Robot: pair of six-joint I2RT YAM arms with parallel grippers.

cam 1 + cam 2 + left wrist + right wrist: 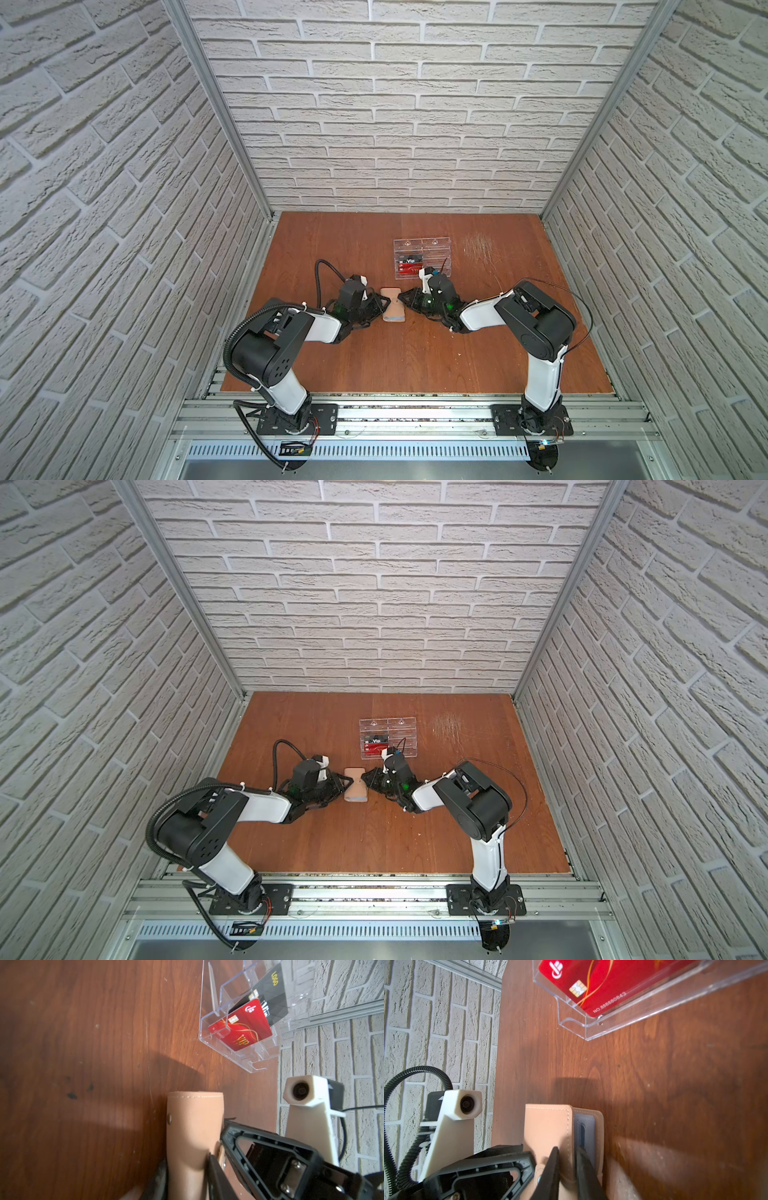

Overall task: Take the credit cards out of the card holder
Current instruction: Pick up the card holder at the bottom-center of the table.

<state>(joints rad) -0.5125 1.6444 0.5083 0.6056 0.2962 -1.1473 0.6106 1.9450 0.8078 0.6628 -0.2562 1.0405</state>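
The card holder (393, 316) (355, 798) is held just above the table (374, 365) at the centre of both top views, just below the clear rack (434, 244). The left gripper (187, 1169) is clamping its rounded side between partly closed jaws. The right gripper (565, 1164) is pinching the top cover's edge with jaws nearly together, and a blue credit card (583, 1133) is peeking from the sleeve at lower centre of the right wrist frame
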